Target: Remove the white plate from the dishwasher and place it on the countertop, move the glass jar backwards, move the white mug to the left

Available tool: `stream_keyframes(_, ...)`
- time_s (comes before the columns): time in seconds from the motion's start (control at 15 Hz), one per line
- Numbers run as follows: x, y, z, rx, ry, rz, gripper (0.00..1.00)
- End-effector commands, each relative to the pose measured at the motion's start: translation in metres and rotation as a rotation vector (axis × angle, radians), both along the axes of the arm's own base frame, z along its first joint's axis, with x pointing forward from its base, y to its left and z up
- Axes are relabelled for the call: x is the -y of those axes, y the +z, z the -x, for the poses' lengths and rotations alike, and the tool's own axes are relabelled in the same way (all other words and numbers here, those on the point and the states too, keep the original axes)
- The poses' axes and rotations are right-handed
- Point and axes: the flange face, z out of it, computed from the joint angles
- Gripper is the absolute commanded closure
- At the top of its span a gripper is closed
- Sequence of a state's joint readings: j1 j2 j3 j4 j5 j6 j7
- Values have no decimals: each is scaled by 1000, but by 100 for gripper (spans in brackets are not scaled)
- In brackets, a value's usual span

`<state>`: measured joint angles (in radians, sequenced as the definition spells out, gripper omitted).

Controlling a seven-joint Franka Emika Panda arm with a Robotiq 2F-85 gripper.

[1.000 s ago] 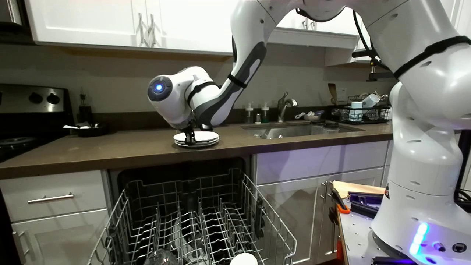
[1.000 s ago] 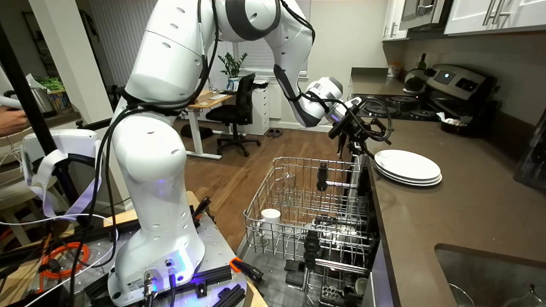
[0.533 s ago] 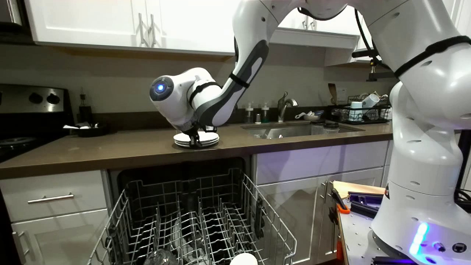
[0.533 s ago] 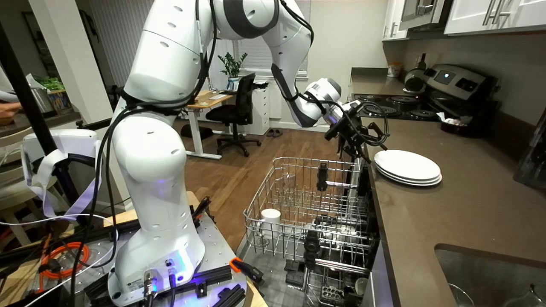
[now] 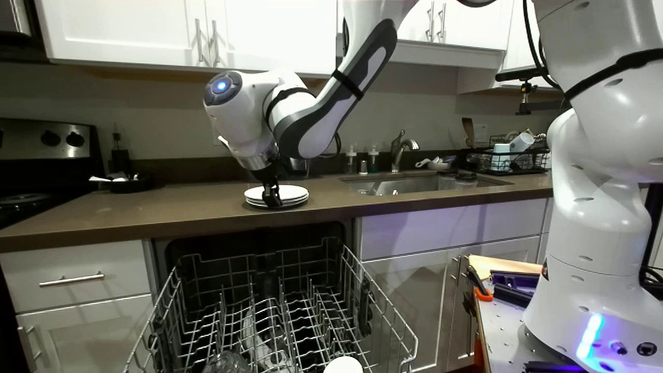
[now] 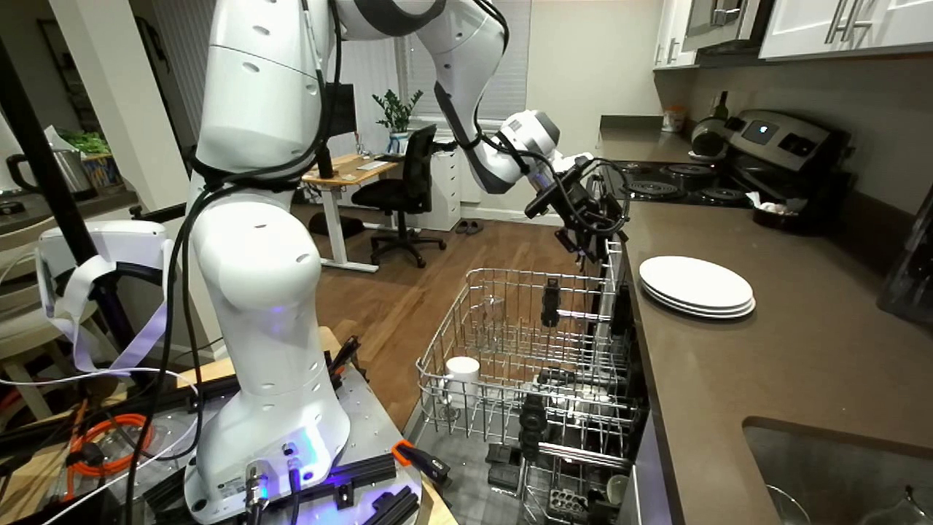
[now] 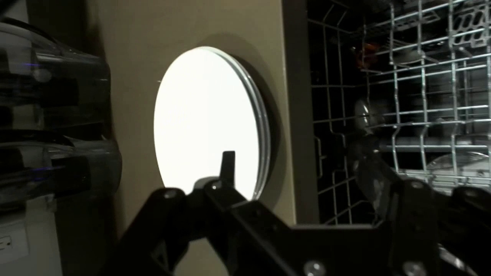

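In an exterior view, shows the white mug [image 6: 463, 373], then the glass jar [image 6: 492, 319], in the dishwasher rack [image 6: 510, 271]. Beyond, has the pincer [image 5: 271, 199] spread wide, gripping nothing, near white plates [image 6: 696, 282] on the counter [image 6: 729, 364]; overlaps them in the wrist view. Arches the Panda arm [image 6: 259, 124] high, then down.

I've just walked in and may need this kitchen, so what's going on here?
A robot arm seems to be unloading the dishwasher. Its open gripper holds nothing and hangs near the front edge of the countertop, apart from a stack of white plates lying there. A white mug and a clear glass jar sit in the pulled-out rack.
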<state>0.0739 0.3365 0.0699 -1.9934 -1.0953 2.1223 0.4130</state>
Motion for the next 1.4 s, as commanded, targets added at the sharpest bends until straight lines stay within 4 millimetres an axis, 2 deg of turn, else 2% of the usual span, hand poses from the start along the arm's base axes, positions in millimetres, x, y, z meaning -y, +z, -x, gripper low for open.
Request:
stream_keyframes(0.0, -49, 14, 37, -35, 20, -76, 3)
stream_keyframes(0.07, -64, 15, 45, -40, 27, -95, 0)
stream_keyframes(0.33, -120, 6, 73, -74, 72, -162, 0)
stream_keyframes(0.53, -144, -8, 77, -68, 113, -184, 0)
stream_keyframes(0.73, -153, -21, 69, -70, 153, -251, 0)
stream_keyframes(1.13, -148, -58, 48, -149, 124, -451, 0)
stream_keyframes(1.27, -141, -57, 51, -160, 87, -361, 0)
stream_keyframes(1.33, -146, -60, 55, -146, 94, -399, 0)
